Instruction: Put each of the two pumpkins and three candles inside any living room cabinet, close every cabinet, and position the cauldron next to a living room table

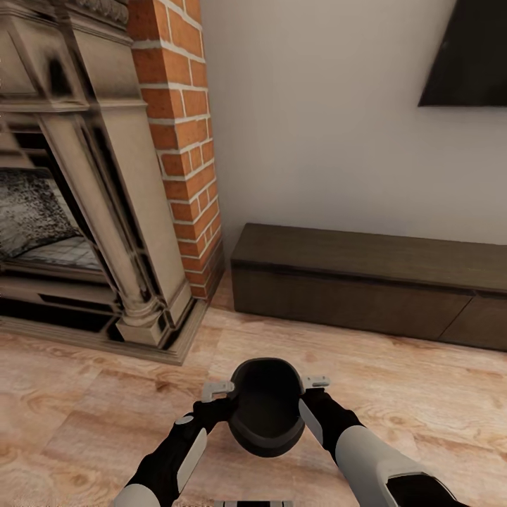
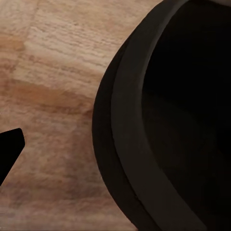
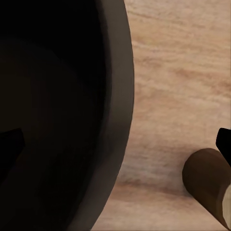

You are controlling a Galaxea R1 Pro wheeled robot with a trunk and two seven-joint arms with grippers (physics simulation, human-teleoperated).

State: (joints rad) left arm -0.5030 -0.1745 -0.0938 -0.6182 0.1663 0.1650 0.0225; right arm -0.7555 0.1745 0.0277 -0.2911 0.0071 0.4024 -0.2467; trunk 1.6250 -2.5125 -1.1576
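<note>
Wood-plank floor [image 1: 84, 415] fills the lower half of the head view, with an ornate beige fireplace [image 1: 77, 211] and its brick column [image 1: 183, 141] at ten o'clock, a dark screen [image 1: 468, 53] on the pale wall at one o'clock, and the low dark-brown cabinet [image 1: 366, 282] running from centre toward three o'clock, its drawer fronts flush and apparently closed. At six o'clock the cauldron [image 1: 265, 405] stands on the floor between both arms, mouth facing up toward the camera and its interior seemingly empty. The left gripper [image 1: 217, 389] sits at the rim's nine o'clock side and the right gripper [image 1: 315, 382] at its three o'clock side; each is open at the rim, one finger presumably inside and one outside (the wrist views show the thick rim [image 2: 139, 120] and dark wall [image 3: 115, 96] close up, with only dark finger tips at the frame edges, wide apart). Handling, as a judgement: the pot looks rigid and thick-walled, probably heavy for its size, smooth and rounded, so the belly offers no purchase and the rim is the sensible hold, taken at opposite points to keep it level. A one-sided grasp would likely let it swing or slip. A small brown rounded object [image 3: 207, 185] lies on the floor in the right wrist view; its identity is unclear.
</note>
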